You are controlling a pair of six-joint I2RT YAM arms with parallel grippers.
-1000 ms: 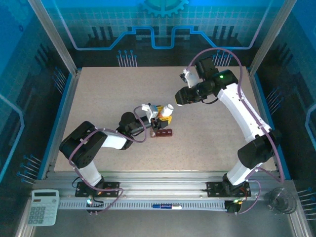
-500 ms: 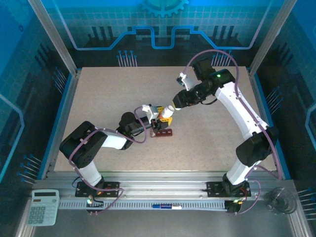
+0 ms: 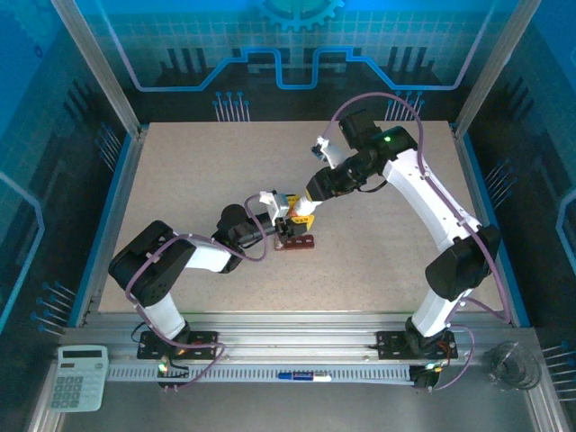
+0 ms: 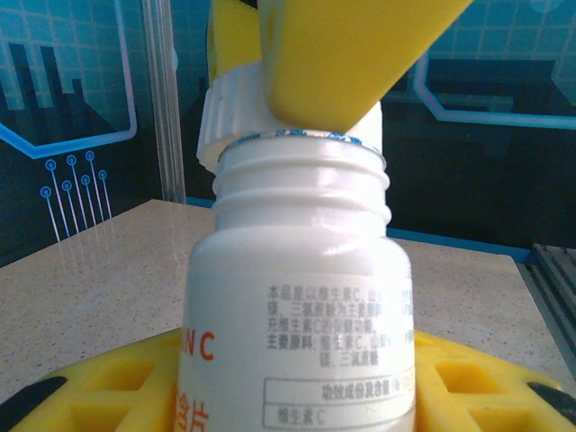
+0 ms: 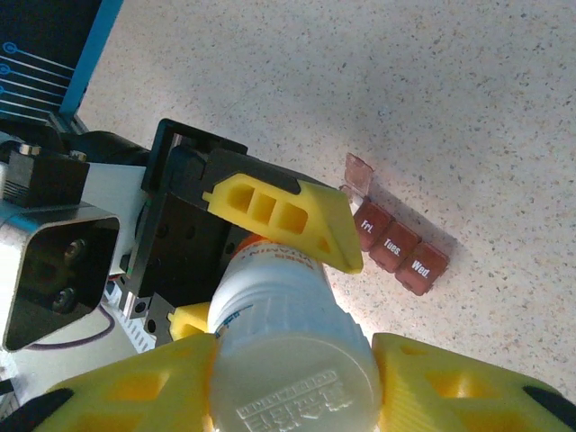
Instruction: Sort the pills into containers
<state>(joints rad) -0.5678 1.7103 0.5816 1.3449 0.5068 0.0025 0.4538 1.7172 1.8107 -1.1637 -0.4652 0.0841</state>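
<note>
My left gripper [image 3: 286, 217] is shut on a small white bottle [image 4: 301, 297] with an orange band, held upright at the table's middle. The bottle's threaded mouth [image 4: 301, 166] is uncovered. My right gripper [image 5: 295, 405] is shut on the white cap [image 5: 301, 382], which hangs tilted just above the mouth, a little to one side [image 4: 232, 112]. The containers [image 5: 396, 247], a dark reddish-brown strip, lie on the table right beside the bottle. Three lids are down, marked Fri, Tues and Wed, and one end lid [image 5: 360, 171] stands up. The pills are out of view.
Speckled tabletop [image 3: 387, 243] stretches around both arms, fenced by aluminium posts and blue walls. A calculator [image 3: 78, 378] lies on the front rail at the left. At the front right, off the table, stands a clear cup [image 3: 513, 364].
My right arm has swung left and down, carrying the cap from beside the bottle to just above its mouth. The left arm and bottle have stayed put.
</note>
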